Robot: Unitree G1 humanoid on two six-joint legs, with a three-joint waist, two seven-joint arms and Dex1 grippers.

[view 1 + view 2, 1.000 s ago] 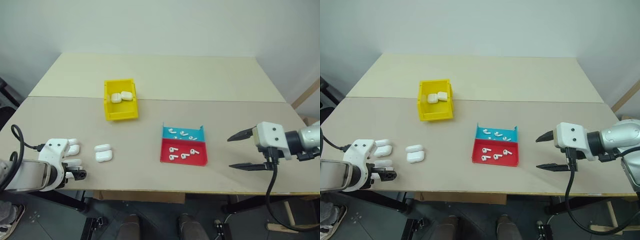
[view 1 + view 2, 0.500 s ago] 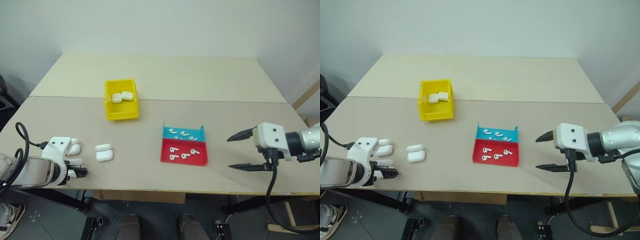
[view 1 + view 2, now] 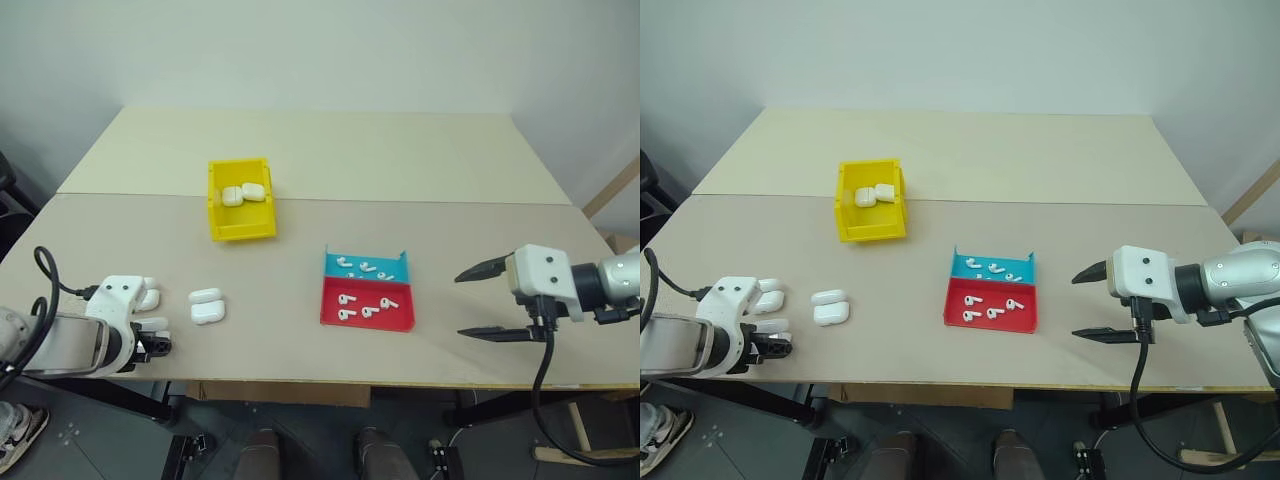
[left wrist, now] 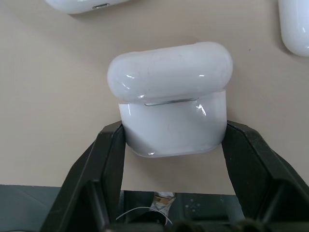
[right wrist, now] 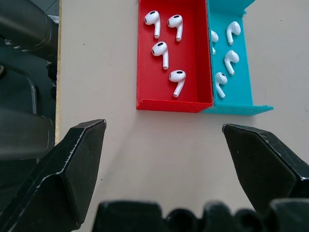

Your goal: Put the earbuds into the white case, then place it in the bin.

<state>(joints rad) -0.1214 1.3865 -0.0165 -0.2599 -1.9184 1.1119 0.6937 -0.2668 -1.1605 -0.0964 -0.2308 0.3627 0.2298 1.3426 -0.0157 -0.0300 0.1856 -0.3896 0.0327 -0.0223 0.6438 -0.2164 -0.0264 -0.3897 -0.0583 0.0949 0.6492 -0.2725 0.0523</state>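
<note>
The left end effector is clamped on a white case at the desk's near left edge, beside other cases. The right end effector hangs wide apart, near the red and blue tray of earbuds. The yellow bin holds two cases.

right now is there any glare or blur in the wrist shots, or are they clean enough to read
Left wrist view: soft highlights streak the white case between the left tool's fingers, yet its lid seam stays readable. Right wrist view: the earbuds in the red and blue tray are crisp with small shadows; the right tool's near fingers look softer.
</note>
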